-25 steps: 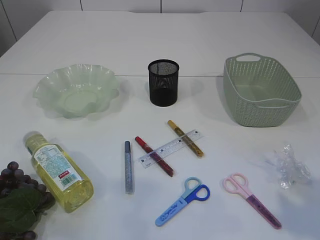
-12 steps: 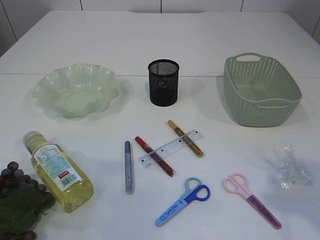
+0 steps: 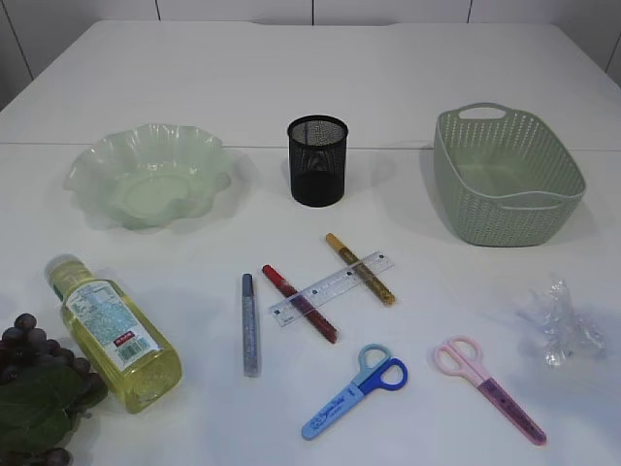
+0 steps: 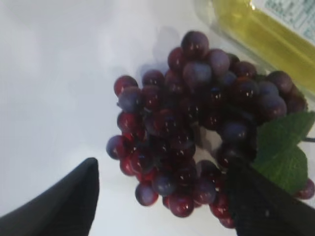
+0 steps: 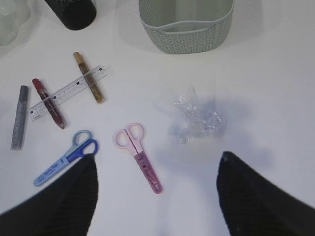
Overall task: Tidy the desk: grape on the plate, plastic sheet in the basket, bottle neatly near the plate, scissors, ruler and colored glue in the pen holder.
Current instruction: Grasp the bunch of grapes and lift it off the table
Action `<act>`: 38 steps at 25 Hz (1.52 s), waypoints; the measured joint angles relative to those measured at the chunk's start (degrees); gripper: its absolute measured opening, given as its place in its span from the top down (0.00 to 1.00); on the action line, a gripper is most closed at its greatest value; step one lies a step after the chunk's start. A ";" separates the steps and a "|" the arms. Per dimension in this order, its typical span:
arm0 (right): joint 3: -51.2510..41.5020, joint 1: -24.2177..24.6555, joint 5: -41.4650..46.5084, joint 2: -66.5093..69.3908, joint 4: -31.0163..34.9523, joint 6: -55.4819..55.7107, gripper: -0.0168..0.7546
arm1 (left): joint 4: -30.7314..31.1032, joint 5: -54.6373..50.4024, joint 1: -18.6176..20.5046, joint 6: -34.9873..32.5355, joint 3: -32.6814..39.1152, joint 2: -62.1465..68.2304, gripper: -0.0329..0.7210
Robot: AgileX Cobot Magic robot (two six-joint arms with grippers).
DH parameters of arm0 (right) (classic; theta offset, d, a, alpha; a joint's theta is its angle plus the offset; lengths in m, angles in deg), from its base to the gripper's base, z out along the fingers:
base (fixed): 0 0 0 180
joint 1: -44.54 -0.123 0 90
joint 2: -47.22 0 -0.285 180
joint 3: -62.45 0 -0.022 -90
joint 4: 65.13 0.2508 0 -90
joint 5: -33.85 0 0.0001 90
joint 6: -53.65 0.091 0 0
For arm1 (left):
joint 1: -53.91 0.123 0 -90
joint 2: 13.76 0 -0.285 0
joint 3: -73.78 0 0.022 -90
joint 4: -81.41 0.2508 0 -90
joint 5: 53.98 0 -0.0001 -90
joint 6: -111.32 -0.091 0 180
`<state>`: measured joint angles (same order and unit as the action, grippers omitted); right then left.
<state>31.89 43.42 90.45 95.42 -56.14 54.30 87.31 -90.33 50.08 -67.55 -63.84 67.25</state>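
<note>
A dark red grape (image 4: 187, 137) bunch with a green leaf lies at the table's front left (image 3: 29, 340), beside the yellow bottle (image 3: 116, 335), which lies on its side. My left gripper (image 4: 163, 162) is open and hovers above the bunch. My right gripper (image 5: 157, 156) hovers open over the pink scissors (image 5: 140, 155), with the crumpled plastic sheet (image 5: 199, 120) just beyond. Blue scissors (image 3: 354, 390), the clear ruler (image 3: 335, 286) and the silver (image 3: 250, 325), red (image 3: 299, 303) and gold (image 3: 361, 269) glue sticks lie mid-table. Neither gripper shows in the exterior view.
The pale green wavy plate (image 3: 146, 175) sits at the back left. The black mesh pen holder (image 3: 317, 160) stands at the back centre, and the green woven basket (image 3: 505, 175) at the back right. The ruler rests across the red and gold glue sticks.
</note>
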 joint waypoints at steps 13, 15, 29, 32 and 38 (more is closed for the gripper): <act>0.00 0.00 0.04 0.00 0.00 -0.08 0.22 | 1.65 4.24 0.00 0.00 -0.13 9.88 0.18; 0.00 0.00 0.04 0.00 0.00 -0.08 0.22 | 1.65 4.87 0.00 0.00 -0.27 11.15 0.18; 0.00 0.00 0.04 0.00 0.00 -0.12 0.22 | 2.23 9.95 0.00 0.00 -0.53 18.58 0.19; 0.00 0.00 0.04 0.00 0.00 -0.12 0.22 | 2.23 10.79 0.00 0.00 -0.53 19.64 0.19; 0.00 0.00 0.04 0.00 0.00 -0.12 0.22 | 2.45 12.14 0.00 0.00 -0.53 19.90 0.21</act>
<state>31.89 43.42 90.49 95.42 -56.14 54.19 89.76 -78.18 50.08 -67.55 -64.37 87.15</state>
